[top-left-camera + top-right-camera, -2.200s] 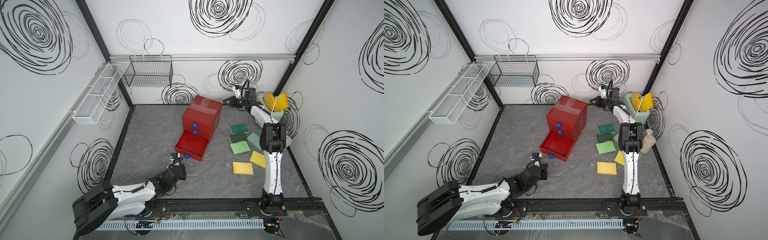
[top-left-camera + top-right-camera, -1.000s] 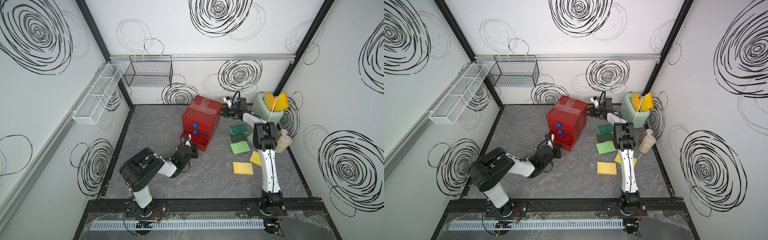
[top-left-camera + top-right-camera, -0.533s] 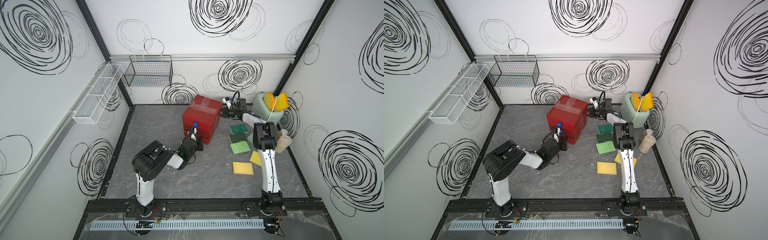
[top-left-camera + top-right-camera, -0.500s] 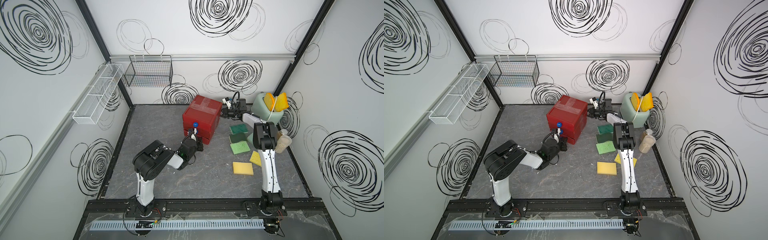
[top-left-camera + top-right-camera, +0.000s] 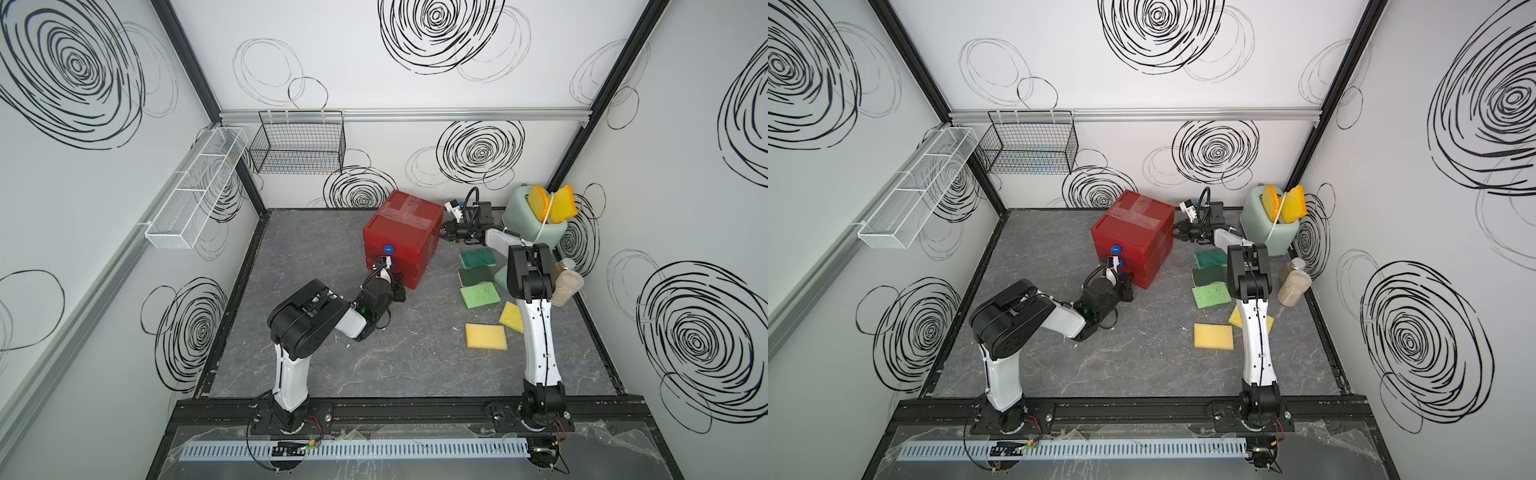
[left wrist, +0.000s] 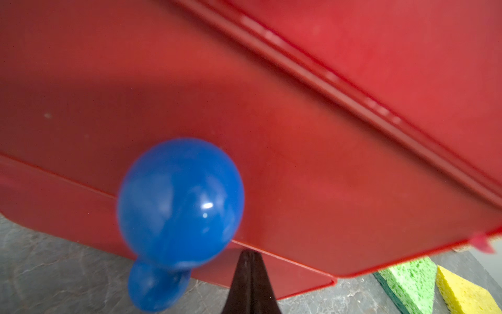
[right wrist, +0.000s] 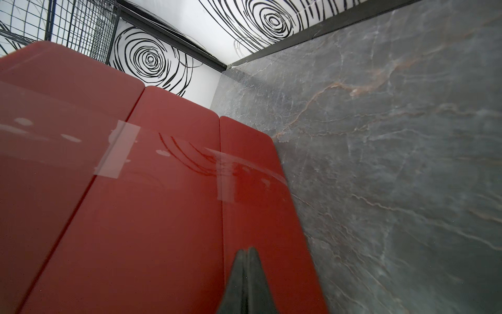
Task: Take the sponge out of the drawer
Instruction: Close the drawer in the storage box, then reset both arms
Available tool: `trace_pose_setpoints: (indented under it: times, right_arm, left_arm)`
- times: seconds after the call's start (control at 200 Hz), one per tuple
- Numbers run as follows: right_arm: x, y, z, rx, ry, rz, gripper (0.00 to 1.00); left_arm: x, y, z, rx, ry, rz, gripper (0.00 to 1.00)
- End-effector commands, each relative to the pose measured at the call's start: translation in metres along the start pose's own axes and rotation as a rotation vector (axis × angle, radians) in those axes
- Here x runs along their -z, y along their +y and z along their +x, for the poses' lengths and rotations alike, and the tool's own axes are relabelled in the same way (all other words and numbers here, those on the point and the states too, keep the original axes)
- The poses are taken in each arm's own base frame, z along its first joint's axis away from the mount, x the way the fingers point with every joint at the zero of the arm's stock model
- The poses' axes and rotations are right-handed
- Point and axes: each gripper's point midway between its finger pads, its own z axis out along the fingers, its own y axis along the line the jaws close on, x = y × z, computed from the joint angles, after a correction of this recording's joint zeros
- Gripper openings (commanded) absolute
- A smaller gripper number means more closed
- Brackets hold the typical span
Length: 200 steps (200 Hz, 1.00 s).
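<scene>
The red drawer unit [image 5: 401, 232] [image 5: 1133, 232] stands at the back middle of the table with its drawers pushed in, so no inside shows. Whether a sponge lies in it is hidden. My left gripper [image 5: 398, 290] [image 6: 245, 254] is shut and empty, its tips against the seam above the lowest drawer front [image 6: 271, 269], beside two blue knobs [image 6: 180, 204]. On the opposite side of the unit my right gripper [image 5: 444, 233] [image 7: 247, 251] is shut and empty, tips on the red side wall.
Several loose sponges lie right of the unit: dark green [image 5: 478, 258], light green [image 5: 480, 295], yellow [image 5: 486, 336]. A mint toaster [image 5: 532, 224] and a jar [image 5: 567, 282] stand at the right wall. Wire baskets [image 5: 297, 149] hang on the back and left walls.
The lowest drawer, pulled out earlier, has been pushed in by my left gripper and is now shut. My right gripper came down from beside the toaster to the unit's side.
</scene>
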Motion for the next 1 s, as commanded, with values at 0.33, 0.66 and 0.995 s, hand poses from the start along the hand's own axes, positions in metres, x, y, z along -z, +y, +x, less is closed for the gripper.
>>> trace_pose_setpoints:
  times: [0.33,0.66,0.995]
  right_arm:
    - [0.07,0.038,-0.065,0.086,-0.172,0.134,0.0]
    - [0.142,0.084,-0.053,0.262,-0.281,0.521,0.99]
    - [0.232,0.116,0.059,0.482,-0.543,0.921,0.99]
  left_arm:
    - [0.062,-0.017,-0.03,-0.104,-0.095,0.035,0.55]
    - [0.145,0.013,-0.077,-0.256,-0.175,-0.136,0.98]
    - [0.198,0.124,-0.154,-0.285,-0.364,-0.461,0.98]
